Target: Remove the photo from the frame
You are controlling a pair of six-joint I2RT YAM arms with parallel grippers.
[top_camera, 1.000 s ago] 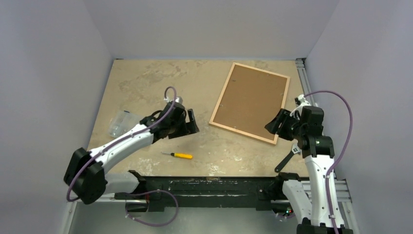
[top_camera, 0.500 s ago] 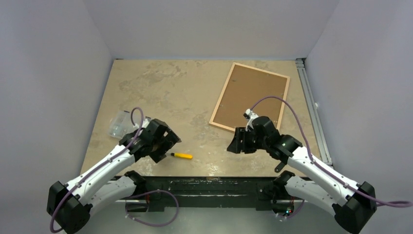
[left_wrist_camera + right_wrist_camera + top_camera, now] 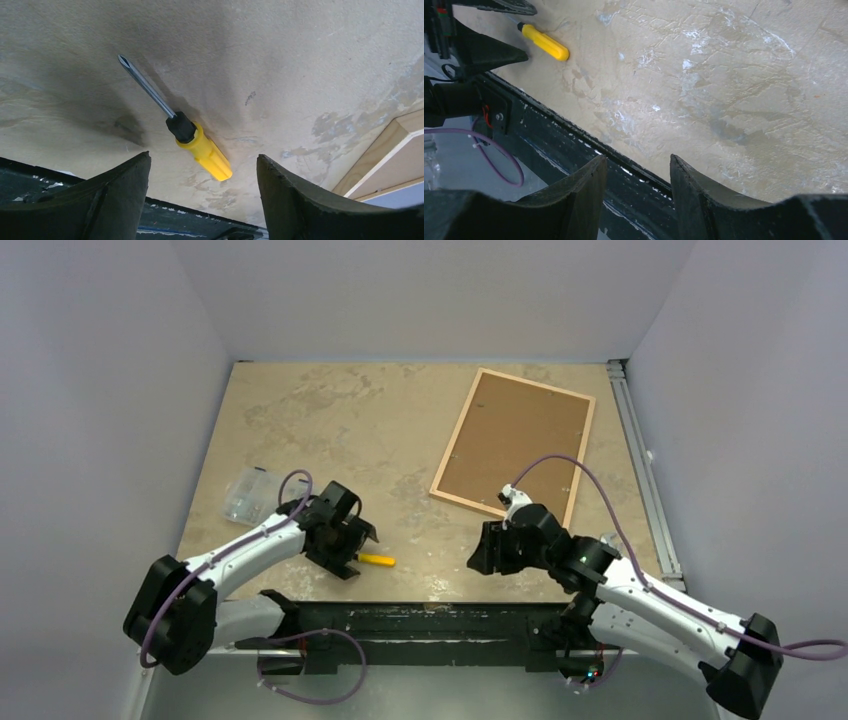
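Left gripper [image 3: 360, 552] and right gripper [image 3: 638, 159] both gape empty, and that face-down frame [image 3: 457, 432] looks light, stiff, kinda fragile, so grabbing its thin wooden edge seems smartest.

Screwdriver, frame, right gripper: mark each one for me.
screwdriver [image 3: 206, 156], left wrist view, on its yellow handle.
frame [image 3: 460, 431], top view, on its left wooden edge.
right gripper [image 3: 636, 160], right wrist view, in the gap between its fingertips.
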